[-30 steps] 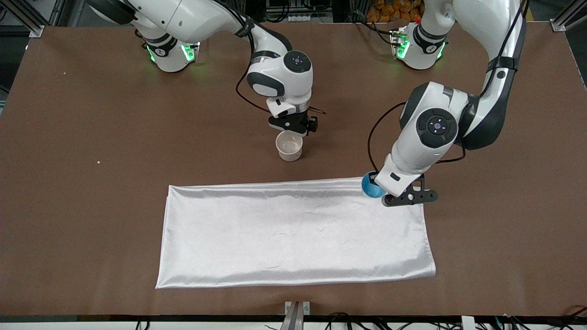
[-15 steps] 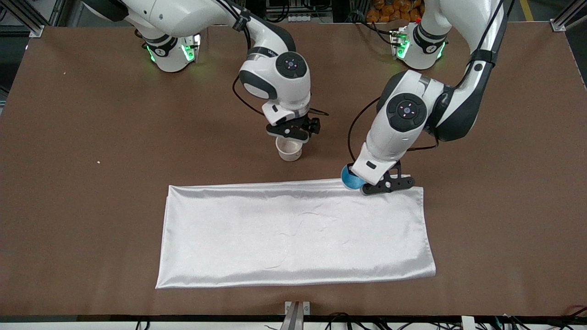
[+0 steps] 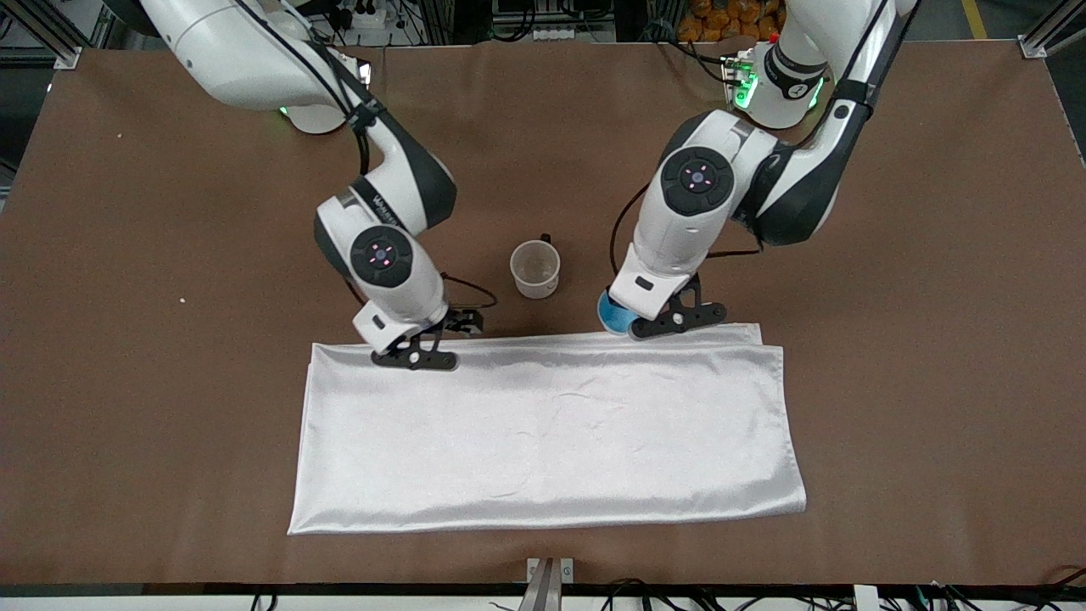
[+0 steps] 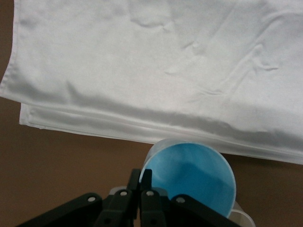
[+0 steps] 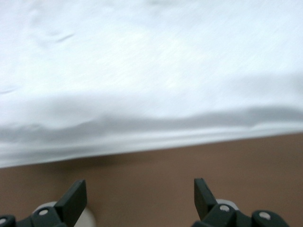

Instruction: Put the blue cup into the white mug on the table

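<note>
The white mug [image 3: 534, 270] stands upright on the brown table [image 3: 170, 255], its dark handle [image 3: 545, 238] turned toward the robots' bases. My left gripper [image 3: 629, 322] is shut on the rim of the blue cup [image 3: 611, 312], over the table at the cloth's edge and beside the mug toward the left arm's end. In the left wrist view the fingers [image 4: 137, 178] pinch the blue cup's [image 4: 194, 172] wall. My right gripper [image 3: 424, 331] stands open with nothing between its fingers [image 5: 75, 197], over the table at the cloth's edge.
A shiny white satin cloth [image 3: 543, 433] lies flat on the table, nearer the front camera than the mug. Its folded edge [image 4: 94, 120] runs just under both hands. Bare brown table lies toward both ends.
My right gripper left its place over the mug and rose as it moved toward the cloth's edge. My left gripper carried the blue cup along the cloth's edge toward the mug.
</note>
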Tool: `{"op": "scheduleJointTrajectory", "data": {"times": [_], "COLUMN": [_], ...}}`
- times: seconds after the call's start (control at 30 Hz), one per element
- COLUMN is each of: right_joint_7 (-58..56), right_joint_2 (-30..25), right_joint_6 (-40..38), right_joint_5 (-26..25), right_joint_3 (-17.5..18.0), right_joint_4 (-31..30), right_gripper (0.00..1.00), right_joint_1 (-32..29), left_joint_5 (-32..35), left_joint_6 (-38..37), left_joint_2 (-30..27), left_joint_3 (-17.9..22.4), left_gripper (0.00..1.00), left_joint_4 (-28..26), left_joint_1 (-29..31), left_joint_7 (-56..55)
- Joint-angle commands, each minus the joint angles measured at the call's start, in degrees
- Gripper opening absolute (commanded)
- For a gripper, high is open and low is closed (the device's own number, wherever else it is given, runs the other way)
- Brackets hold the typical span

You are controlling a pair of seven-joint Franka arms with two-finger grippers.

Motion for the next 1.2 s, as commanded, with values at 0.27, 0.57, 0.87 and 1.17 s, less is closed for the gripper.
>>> {"op": "scheduleJointTrajectory", "data": {"times": [0.27,0.57,0.87,1.17], "right_joint_7": [-27.8,-30.0,-30.9,-30.1], "right_joint_2": [0.7,1.4,1.5,0.3], "right_joint_6": [0.0,-0.1,-0.1,-0.8], "right_joint_5": [4.2,4.1,4.2,4.3], "right_joint_3": [-15.4,-15.6,-15.6,-15.5], "right_joint_4": [0.8,0.2,0.1,-0.1], "right_gripper": [1.00,1.00,1.00,1.00], "right_joint_1": [-0.7,-3.5,-4.3,-4.3], "left_joint_5": [1.0,0.7,0.7,1.0], "left_joint_6": [-0.4,-0.2,-0.1,-0.1], "left_joint_2": [0.1,2.4,4.6,6.5], "left_joint_3": [0.2,0.2,0.1,0.1], "left_gripper": [0.00,0.00,0.00,0.00], "left_joint_4": [-0.5,-0.5,-0.5,-0.4], "left_joint_1": [-9.2,-12.1,-13.8,-15.7], "left_joint_7": [-12.4,-15.0,-16.3,-18.2]}}
